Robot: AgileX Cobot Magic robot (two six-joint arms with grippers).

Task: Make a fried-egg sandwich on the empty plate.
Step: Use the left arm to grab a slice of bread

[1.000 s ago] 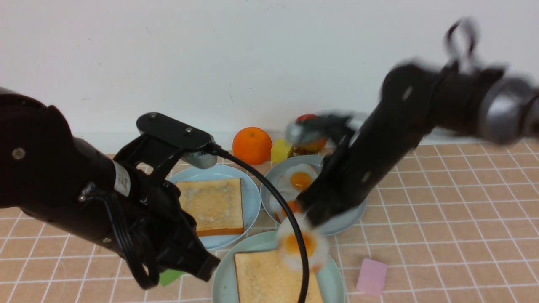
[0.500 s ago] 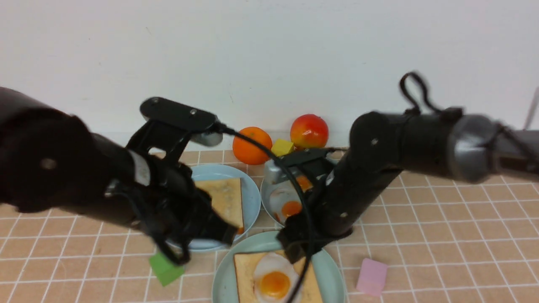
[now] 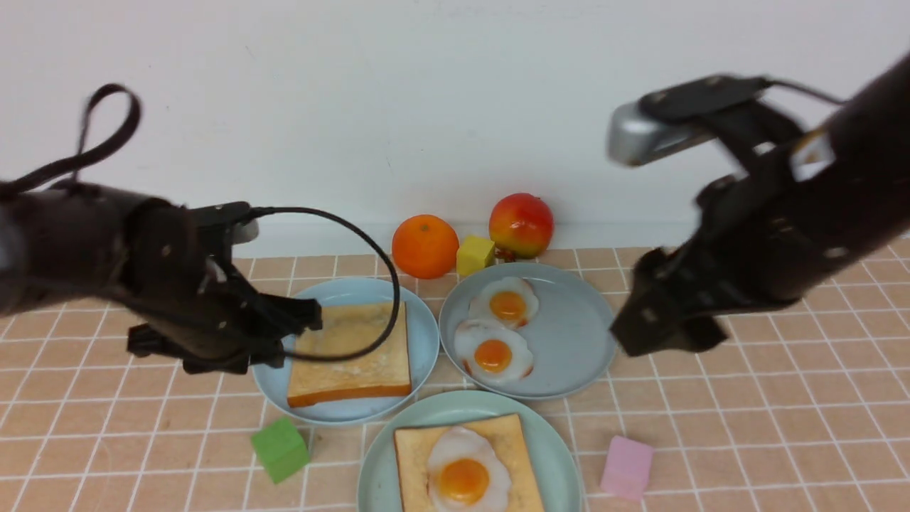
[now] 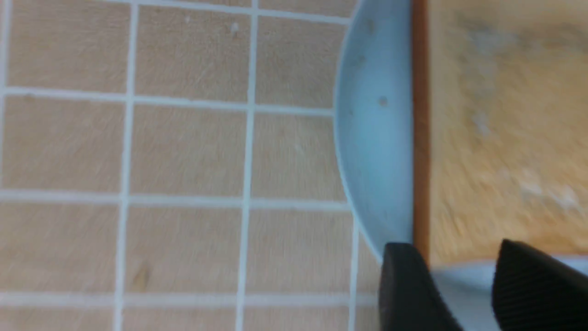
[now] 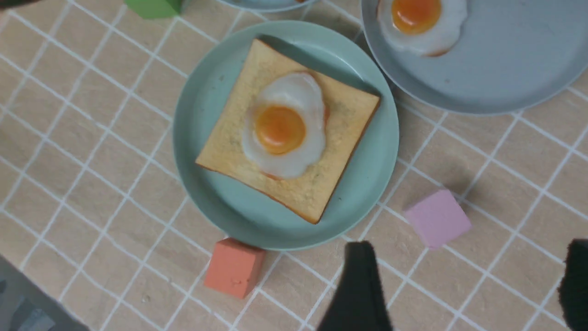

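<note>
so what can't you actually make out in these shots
Front view: the mint-green plate and its toast with egg are cut off by the bottom edge.
Front view: the right gripper is blurred, its fingers not separable.
Left wrist view: the second toast on the sky-blue plate is blurred and runs past the frame edge.
Right wrist view: the grey-blue plate is cut by the top edge, one egg showing.

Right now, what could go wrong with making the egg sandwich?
The left tool sits low at the edge of the spare toast. It might shove the slice or bump the sky-blue plate instead of grabbing. The fried egg lies loose on the bottom toast on the mint-green plate, so a crooked top slice could slide it off.
</note>
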